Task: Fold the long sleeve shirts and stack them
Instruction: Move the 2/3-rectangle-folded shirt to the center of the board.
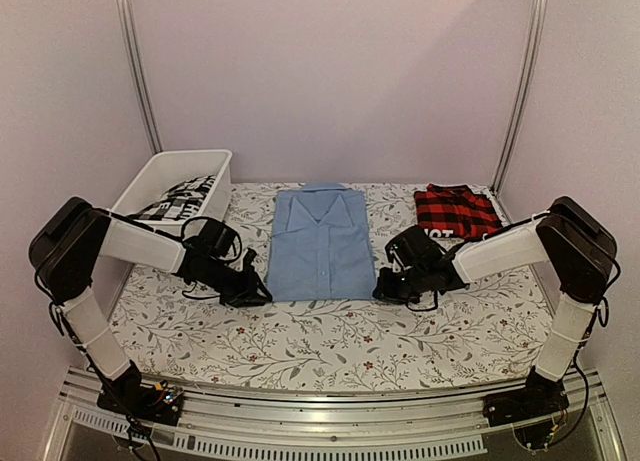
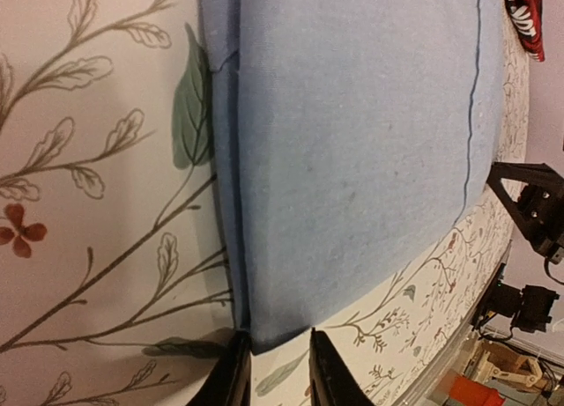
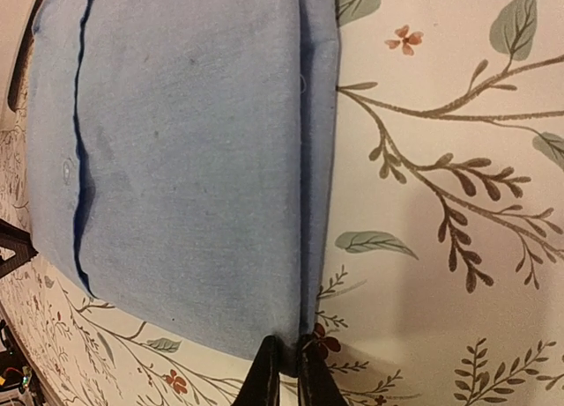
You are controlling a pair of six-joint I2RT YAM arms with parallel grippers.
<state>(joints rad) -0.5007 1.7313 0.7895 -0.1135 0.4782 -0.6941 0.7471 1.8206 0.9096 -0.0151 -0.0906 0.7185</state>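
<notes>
The light blue shirt (image 1: 320, 243) lies folded flat in the middle of the table, collar at the far end. The red-and-black plaid shirt (image 1: 455, 209) lies folded at the back right; a corner of it shows in the left wrist view (image 2: 529, 14). My left gripper (image 1: 258, 293) is at the blue shirt's near left corner. In the left wrist view it (image 2: 275, 375) is open, with the corner of the blue shirt (image 2: 352, 142) between its fingertips. My right gripper (image 1: 385, 289) is at the near right corner. In the right wrist view it (image 3: 286, 375) is shut on the folded edge of the blue shirt (image 3: 194, 159).
A white bin (image 1: 160, 171) holding black-and-white patterned cloth stands at the back left. A floral tablecloth (image 1: 330, 336) covers the table. Two metal poles rise at the back corners. The table's metal rail (image 1: 330, 421) runs along the near edge.
</notes>
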